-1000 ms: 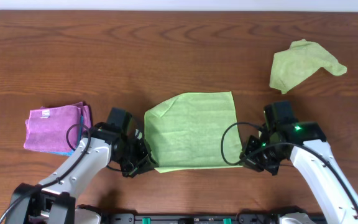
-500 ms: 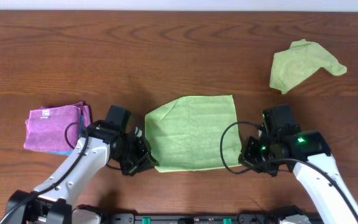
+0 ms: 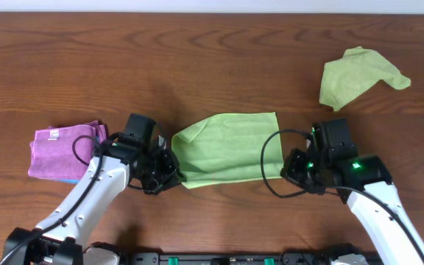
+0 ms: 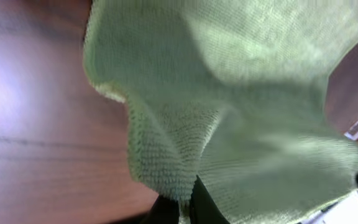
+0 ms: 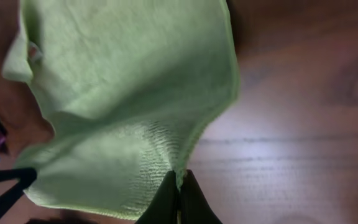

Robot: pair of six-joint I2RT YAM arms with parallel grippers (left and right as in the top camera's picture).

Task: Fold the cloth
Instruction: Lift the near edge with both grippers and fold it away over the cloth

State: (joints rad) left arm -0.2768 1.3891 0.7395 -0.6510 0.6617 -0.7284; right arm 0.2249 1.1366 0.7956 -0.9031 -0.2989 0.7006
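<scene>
- The cloth [image 3: 227, 147] is seen at the middle of the surface [image 3: 197, 66], near its front; its far edge lies flat while its near edge is held raised.
- The near-left corner is pinched by the left hand [image 3: 174, 171], which is closed on the terry.
- The near-right corner is pinched the same way by the right hand [image 3: 287, 165], also closed on it.
- The first fold is judged to be under way, only just begun.
- For the next move, both corners would need to be carried evenly to the far corners, laid edge on edge, then released.
- A duller green cloth [image 3: 359, 77] lies well apart at the far right, and a purple cloth [image 3: 61, 151] at the left.
</scene>
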